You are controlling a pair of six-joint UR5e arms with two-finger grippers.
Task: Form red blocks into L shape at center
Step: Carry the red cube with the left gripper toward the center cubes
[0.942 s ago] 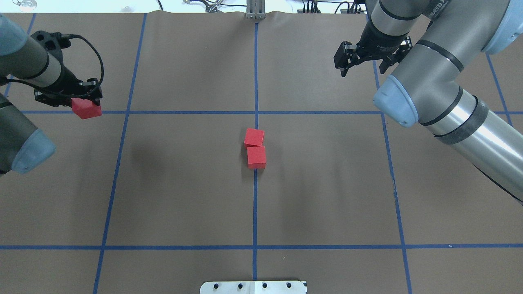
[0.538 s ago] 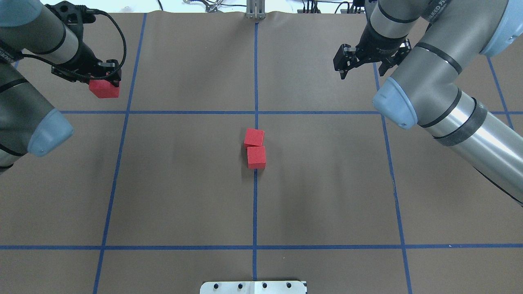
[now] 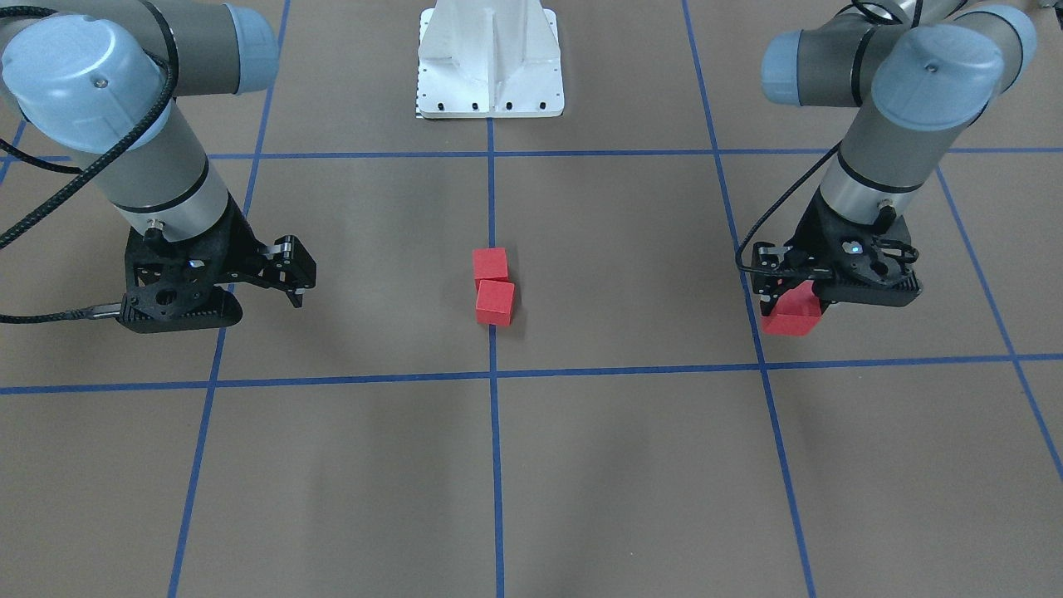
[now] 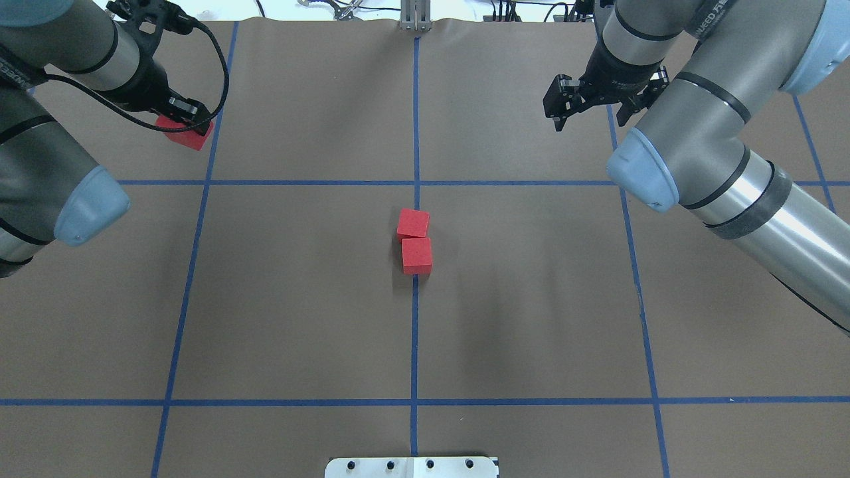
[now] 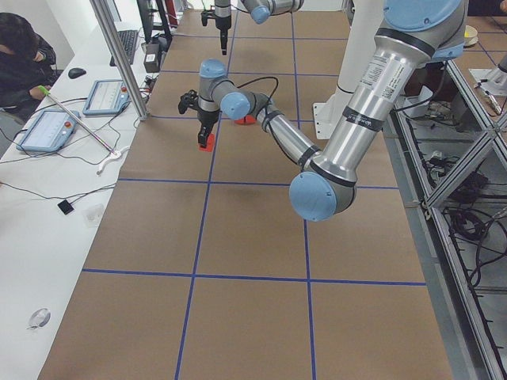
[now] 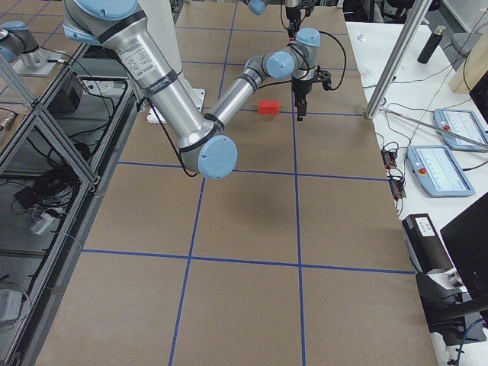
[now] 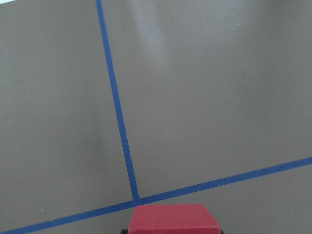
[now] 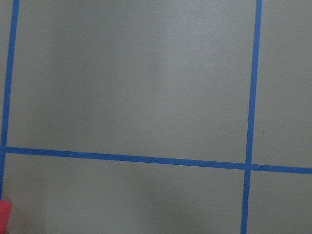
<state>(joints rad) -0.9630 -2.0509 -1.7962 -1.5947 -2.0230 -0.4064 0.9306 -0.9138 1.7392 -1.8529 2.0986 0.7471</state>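
Compared with the earlier overhead shot, we see the left gripper [image 4: 186,118] has swung further into the upper left of the frame. It's clamped on one red block [image 4: 188,138], right by a blue tape line [image 4: 199,219]. The other two red blocks [image 4: 416,255] haven't budged and are touching at the center [image 4: 345,265], and the right gripper [image 4: 590,114] at upper right has barely shifted, jaws apart and empty.

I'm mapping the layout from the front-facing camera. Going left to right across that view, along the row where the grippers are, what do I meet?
right gripper, open and empty → two red blocks, touching, on the middle tape line → left gripper, shut on the third red block
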